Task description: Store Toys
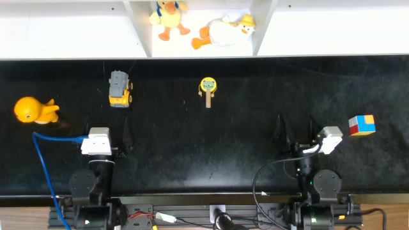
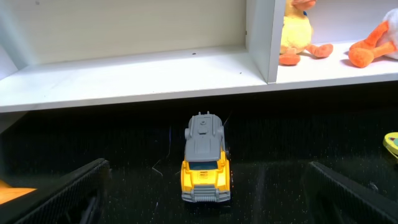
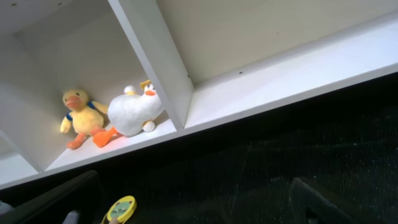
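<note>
Toy truck (image 1: 119, 88) lies at 12 o'clock of the left gripper (image 2: 206, 171), duck (image 1: 35, 110) at its 10 o'clock, paddle (image 1: 208, 89) at 10 o'clock of the right gripper (image 1: 296, 131), cube (image 1: 362, 125) at its 3 o'clock, all on the mat (image 1: 192, 147); yellow plush (image 1: 169, 18) and white plush (image 1: 223, 30) sit in the middle bay of the shelf (image 1: 64, 32); both grippers spread wide, empty.

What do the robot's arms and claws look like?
The left arm and right arm are slim and black, each with a white boxy block at the wrist. The left gripper and right gripper have dark tapering fingers. A blue cable trails beside the left one.
</note>
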